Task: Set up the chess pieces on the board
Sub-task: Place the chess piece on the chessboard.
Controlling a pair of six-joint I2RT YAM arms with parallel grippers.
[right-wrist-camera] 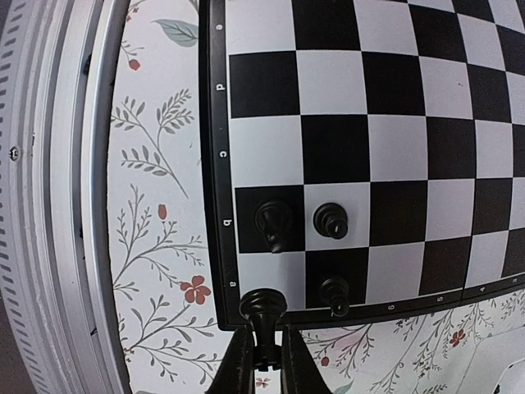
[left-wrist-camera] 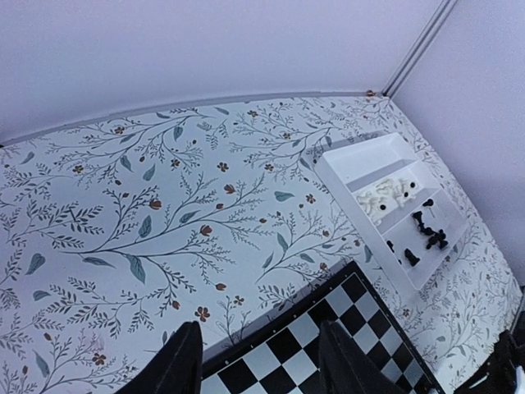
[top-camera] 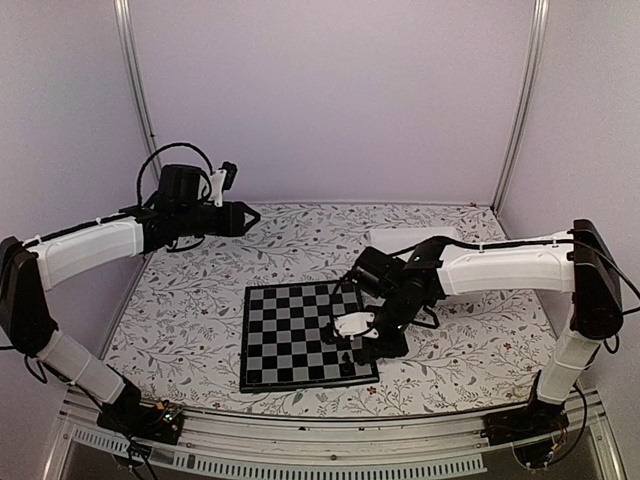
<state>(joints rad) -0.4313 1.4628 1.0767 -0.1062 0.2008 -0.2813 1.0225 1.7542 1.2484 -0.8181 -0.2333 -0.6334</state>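
On the floral tablecloth (left-wrist-camera: 164, 205) lies the chessboard (right-wrist-camera: 394, 148), three black pieces (right-wrist-camera: 273, 222) standing near its corner. There the right gripper (right-wrist-camera: 264, 365) pinches another black piece (right-wrist-camera: 262, 305); the left gripper (left-wrist-camera: 262, 361) hangs with fingers spread, the white tray (left-wrist-camera: 361, 160) beyond.

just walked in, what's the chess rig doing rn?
The right gripper is shut on a black chess piece at the board's near-right corner, where three other black pieces already stand. The left gripper hangs open and empty above the table. More pieces, white and black, lie in the white tray.
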